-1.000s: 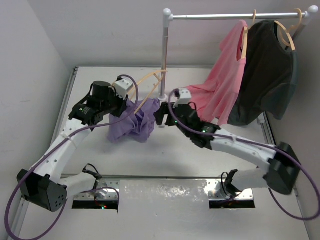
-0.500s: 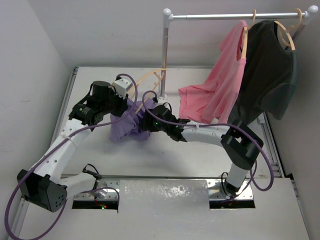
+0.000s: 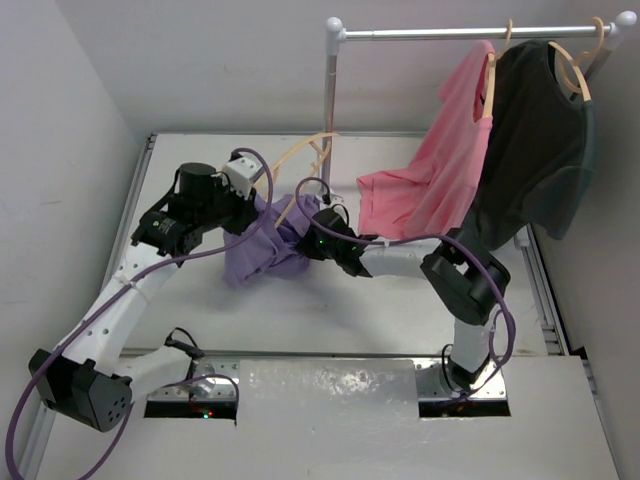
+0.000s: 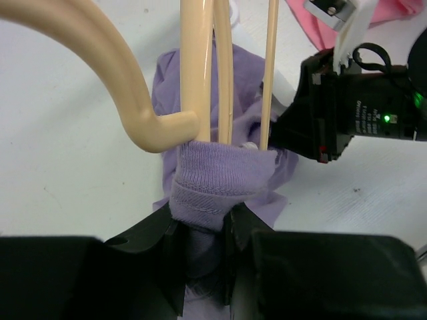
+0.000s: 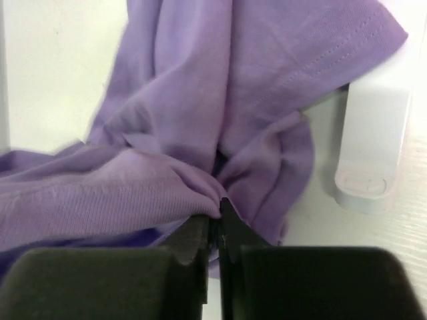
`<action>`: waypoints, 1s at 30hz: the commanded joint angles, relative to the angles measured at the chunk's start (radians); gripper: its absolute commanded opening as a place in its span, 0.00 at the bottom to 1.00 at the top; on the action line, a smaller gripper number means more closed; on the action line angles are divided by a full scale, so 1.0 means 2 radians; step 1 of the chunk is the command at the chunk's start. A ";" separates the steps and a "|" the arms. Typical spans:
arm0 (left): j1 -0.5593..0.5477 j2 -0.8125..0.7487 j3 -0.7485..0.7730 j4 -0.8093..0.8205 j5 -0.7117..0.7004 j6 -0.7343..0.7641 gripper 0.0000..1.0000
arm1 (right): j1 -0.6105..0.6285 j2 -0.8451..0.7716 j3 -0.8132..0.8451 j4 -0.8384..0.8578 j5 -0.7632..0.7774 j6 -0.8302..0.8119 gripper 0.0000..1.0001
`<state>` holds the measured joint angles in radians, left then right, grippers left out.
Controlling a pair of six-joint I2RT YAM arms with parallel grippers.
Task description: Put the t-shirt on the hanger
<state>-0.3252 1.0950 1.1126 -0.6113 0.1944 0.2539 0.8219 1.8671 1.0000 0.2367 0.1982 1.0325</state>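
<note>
R fingers point(image 5: 235, 235) pinch a fold of lavender t-shirt point(image 5: 220, 100) on white table point(image 5: 53, 80).

- A silver clothes rail point(image 3: 440, 33) crosses the top, above a white table point(image 3: 400, 310).
- A pink shirt point(image 3: 440, 180) hangs from it on a tan hanger point(image 3: 489, 80).
- A black shirt point(image 3: 535, 150) hangs just beside it.

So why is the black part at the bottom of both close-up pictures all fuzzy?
Left wrist view: the left claw sits very close to the lens, so it looks dark and soft, while the hanger is sharper. Right wrist view: the right claw blurs the same way, yet the t-shirt stitching is crisp. Top view: even light, faint shadows.
</note>
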 commanded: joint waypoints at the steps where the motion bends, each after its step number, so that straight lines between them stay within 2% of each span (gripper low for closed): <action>1: 0.005 -0.025 0.015 0.024 0.033 0.008 0.00 | -0.007 -0.005 0.003 0.035 -0.008 -0.012 0.00; 4: 0.011 -0.052 -0.011 0.007 0.037 0.084 0.00 | -0.030 -0.054 -0.052 0.017 0.007 -0.015 0.00; 6: 0.032 -0.098 -0.058 0.007 0.042 0.176 0.00 | -0.059 -0.110 -0.080 -0.028 0.009 -0.008 0.00; 7: 0.040 -0.113 -0.087 0.003 0.052 0.244 0.00 | -0.100 -0.150 -0.115 -0.039 -0.008 -0.005 0.00; 9: 0.047 -0.149 -0.108 -0.007 0.059 0.292 0.00 | -0.149 -0.194 -0.169 -0.034 -0.019 -0.007 0.00; 13: 0.047 -0.150 -0.120 -0.049 0.085 0.379 0.00 | -0.188 -0.279 -0.177 -0.100 0.010 -0.038 0.00; 17: 0.047 -0.149 -0.128 -0.086 0.102 0.445 0.00 | -0.205 -0.306 -0.178 -0.117 0.018 -0.040 0.00; 18: 0.047 -0.144 -0.129 -0.104 0.091 0.460 0.00 | -0.212 -0.314 -0.170 -0.132 0.024 -0.041 0.00; 22: 0.046 -0.139 -0.155 -0.092 0.019 0.494 0.00 | -0.214 -0.341 -0.146 -0.179 0.056 -0.090 0.00; 25: 0.036 -0.132 -0.161 -0.053 -0.028 0.465 0.00 | -0.202 -0.348 -0.114 -0.193 0.067 -0.160 0.00; 26: 0.018 -0.116 -0.161 -0.052 -0.059 0.460 0.00 | -0.195 -0.345 -0.103 -0.196 0.065 -0.178 0.00; 30: -0.026 -0.093 -0.159 -0.036 -0.109 0.441 0.00 | -0.140 -0.315 -0.032 -0.213 0.063 -0.260 0.00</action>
<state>-0.3462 0.8955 0.7872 -0.6609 0.2073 1.1339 0.5121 1.2083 0.8165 -0.1425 0.1429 0.7162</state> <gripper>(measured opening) 0.173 0.002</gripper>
